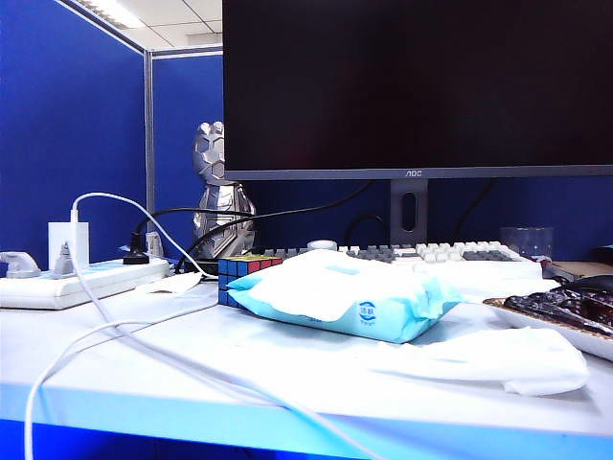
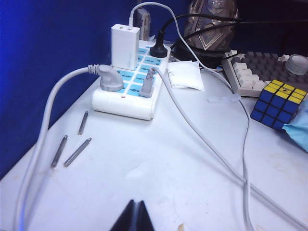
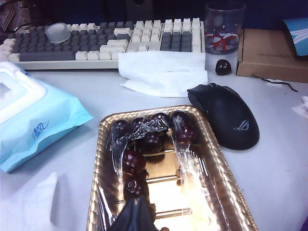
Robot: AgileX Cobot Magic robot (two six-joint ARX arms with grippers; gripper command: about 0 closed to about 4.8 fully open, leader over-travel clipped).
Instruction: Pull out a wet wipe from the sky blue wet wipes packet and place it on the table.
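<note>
- Wet wipes packet (image 1: 350, 297): sky blue, white flap on top, lying flat mid-tabletop (image 1: 192, 355), touching the puzzle cube (image 1: 239, 273) behind it.
- Wet wipe (image 1: 488, 359): white sheet spread flat on the tabletop, just in front of the packet toward the right, beside the gold tray (image 3: 211, 187).
- Left claw (image 2: 135, 216): jaws together, empty, above bare tabletop near the power strip (image 2: 130, 96); packet well apart, only its corner visible past the cube.
- Right claw (image 3: 135, 214): jaws together, empty, over the gold tray of dark fruit; packet lies to one side, apart, mouse (image 3: 226, 115) to the other.
</note>
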